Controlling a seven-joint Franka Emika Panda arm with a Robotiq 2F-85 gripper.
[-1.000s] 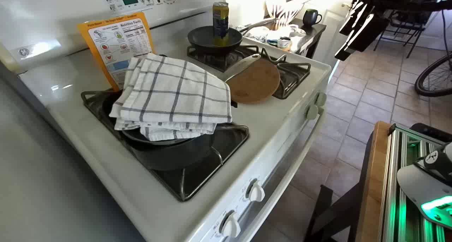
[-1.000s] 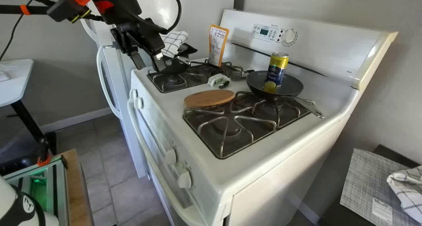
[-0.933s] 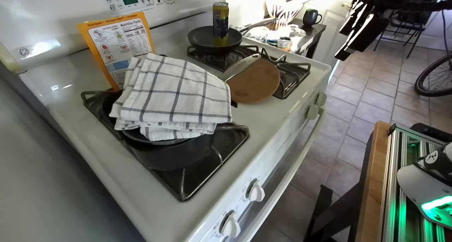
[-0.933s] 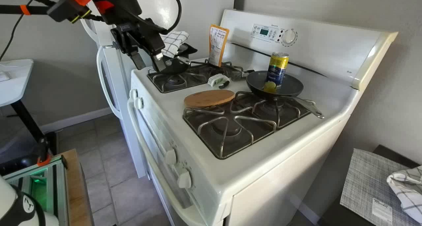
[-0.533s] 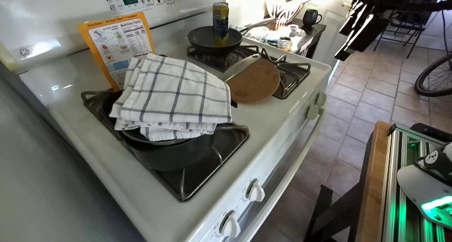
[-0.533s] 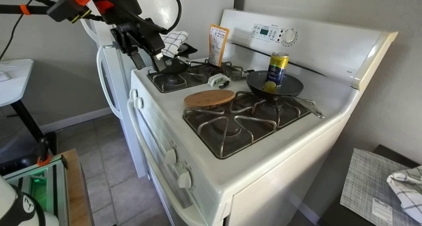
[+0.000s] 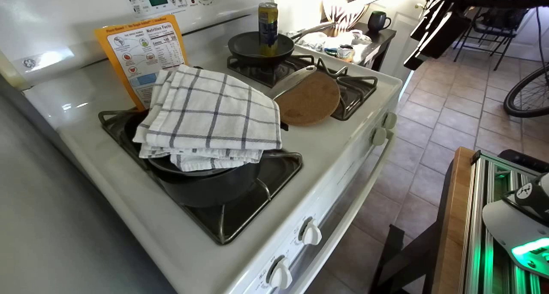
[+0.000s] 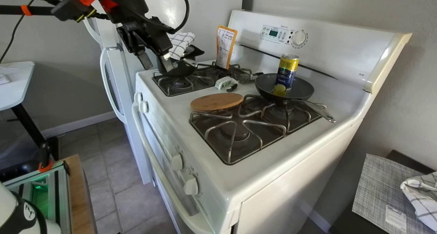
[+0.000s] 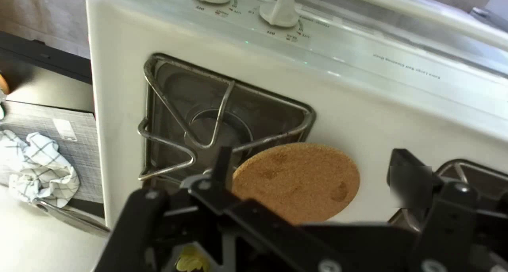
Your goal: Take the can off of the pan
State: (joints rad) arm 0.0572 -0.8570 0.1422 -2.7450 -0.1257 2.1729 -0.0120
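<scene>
The can (image 8: pixel 287 70), yellow on top with a dark blue body, stands upright in the black pan (image 8: pixel 304 87). The can (image 7: pixel 268 26) and pan (image 7: pixel 244 45) also show at the back of the stove in an exterior view. The pan's handle (image 8: pixel 320 110) points away over the burner grate. My gripper (image 8: pixel 157 64) is open and empty, high over the stove's front, well apart from the can. In the wrist view my gripper (image 9: pixel 313 163) has its fingers wide apart above the brown board. A yellow patch (image 9: pixel 191 258) shows through the linkage, likely the can; the pan is mostly hidden there.
The round brown board (image 8: pixel 216 102) lies partly on the front grate. A brush (image 8: pixel 226 83) lies behind it. A checked towel (image 7: pixel 210 109) covers a pot beside an orange pouch (image 7: pixel 146 49). Knobs and the oven handle (image 8: pixel 160 165) line the front. A side table holds a grey mat (image 8: pixel 379 189).
My gripper has shifted slightly toward the stove, a little to the right in one of the exterior views. The can, pan and other things have not moved.
</scene>
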